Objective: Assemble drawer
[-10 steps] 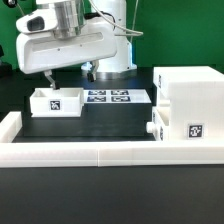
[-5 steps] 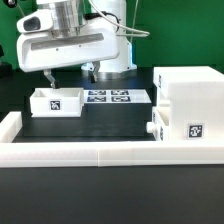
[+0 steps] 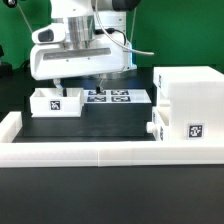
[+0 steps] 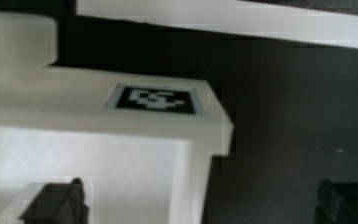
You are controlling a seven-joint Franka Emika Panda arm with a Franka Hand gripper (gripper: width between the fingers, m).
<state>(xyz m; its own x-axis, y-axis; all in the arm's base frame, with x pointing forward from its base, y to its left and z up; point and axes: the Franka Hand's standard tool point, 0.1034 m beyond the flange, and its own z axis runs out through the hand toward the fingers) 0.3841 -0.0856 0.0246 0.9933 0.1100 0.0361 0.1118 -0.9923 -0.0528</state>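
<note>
A small white open-top tray (image 3: pixel 56 101) with a square tag on its front stands on the black table at the exterior view's left. The tall white box shell (image 3: pixel 190 100) stands at the right, with a tag on its side. My gripper (image 3: pixel 82 86) hangs open and empty just above the tray's right end. In the wrist view, the tray's tagged wall (image 4: pixel 155 98) lies ahead of the gripper (image 4: pixel 202 205). One fingertip (image 4: pixel 55 200) is over the white tray and the other is over black table. A second tray is not clearly visible.
The marker board (image 3: pixel 115 97) lies flat behind the tray, toward the middle. A long low white wall (image 3: pixel 100 150) borders the table's front and left. A small round knob (image 3: pixel 150 128) sticks out at the shell's lower left.
My gripper has moved toward the exterior view's right and slightly lower, staying over the tray's right end. The tray and shell have not moved.
</note>
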